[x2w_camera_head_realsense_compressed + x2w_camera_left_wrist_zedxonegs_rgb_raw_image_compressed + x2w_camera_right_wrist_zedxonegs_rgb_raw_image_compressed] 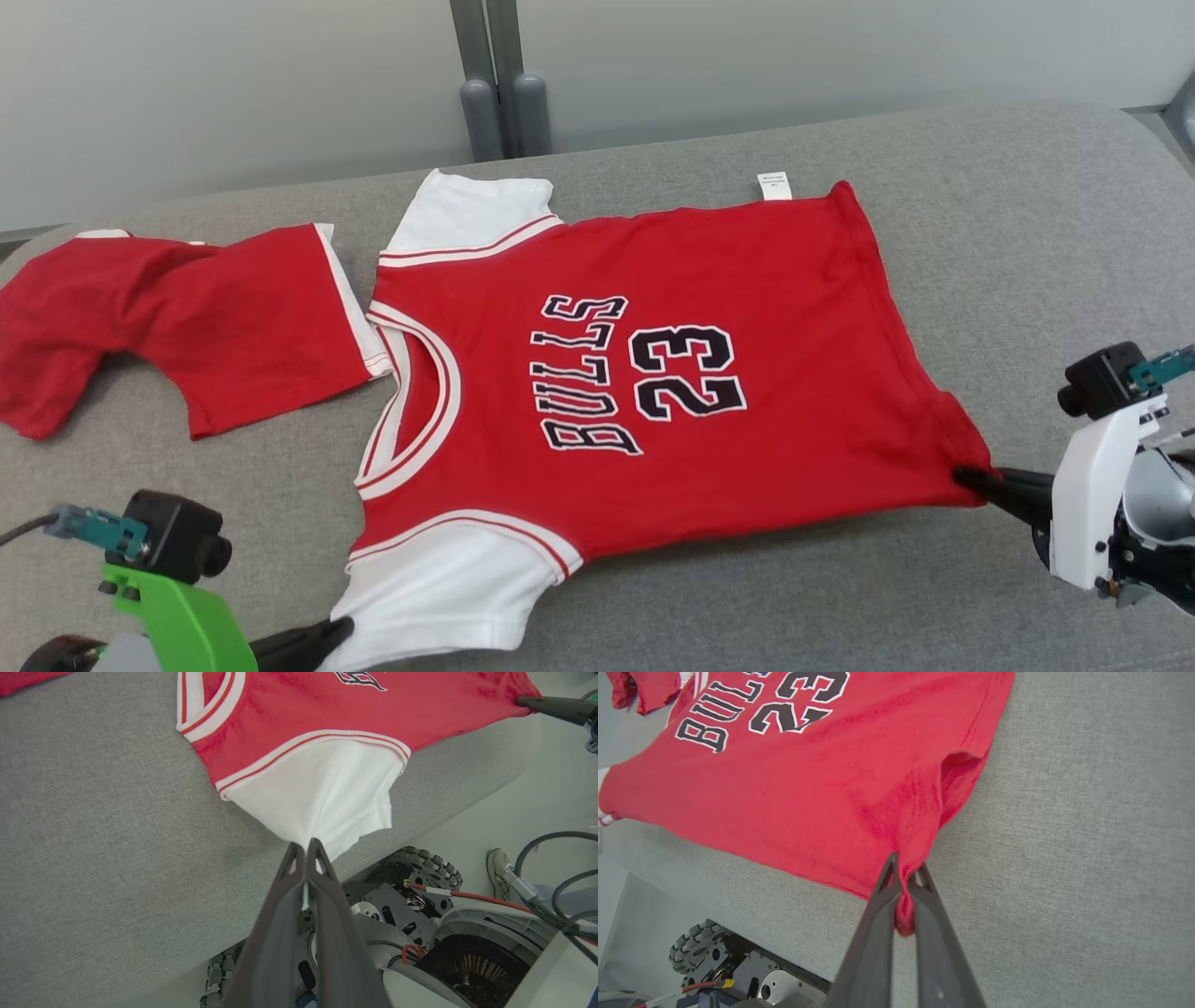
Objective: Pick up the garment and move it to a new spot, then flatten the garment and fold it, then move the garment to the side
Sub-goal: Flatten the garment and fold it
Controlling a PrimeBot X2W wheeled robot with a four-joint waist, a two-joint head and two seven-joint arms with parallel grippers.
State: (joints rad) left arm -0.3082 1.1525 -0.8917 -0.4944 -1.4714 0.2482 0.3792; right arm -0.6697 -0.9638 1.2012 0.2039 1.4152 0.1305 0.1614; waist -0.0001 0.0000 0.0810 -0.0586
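I have the red jersey [653,373] spread flat across the middle of the head view on the grey padded counter [1027,233], "BULLS 23" print up and neck toward the left of the frame. My left pincer [341,630], at the lower left, is pressed together on the edge of the white sleeve [448,588] nearest the bottom edge. In the left wrist view the white cloth runs down between its fingers [275,933]. My right pincer [966,478], at the middle right, pinches the lower right hem corner, which bunches into a red fold between its fingers [873,942] in the right wrist view. A second red garment [187,317] lies rumpled at the upper left, just beside the jersey's collar.
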